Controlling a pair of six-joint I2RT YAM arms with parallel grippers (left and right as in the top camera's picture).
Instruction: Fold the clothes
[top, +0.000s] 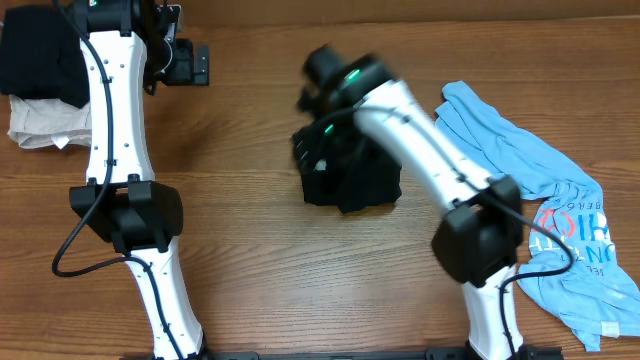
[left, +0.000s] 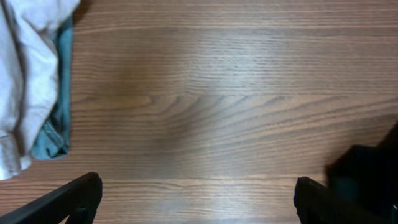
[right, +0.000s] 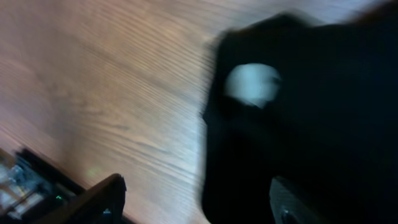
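Observation:
A folded black garment (top: 350, 180) lies at the table's middle; it fills the right of the right wrist view (right: 298, 118), with a white tag (right: 252, 85) showing. My right gripper (right: 196, 199) is open just above its left edge, blurred by motion; overhead the wrist (top: 335, 75) hangs behind the garment. A crumpled light blue shirt (top: 540, 190) lies at the right. My left gripper (left: 196, 199) is open and empty over bare wood near the back left (top: 185, 62).
A stack with a black garment (top: 40, 60) on beige cloth (top: 40, 125) sits at the back left. The left wrist view shows white cloth (left: 28, 81) over a teal piece (left: 59, 124).

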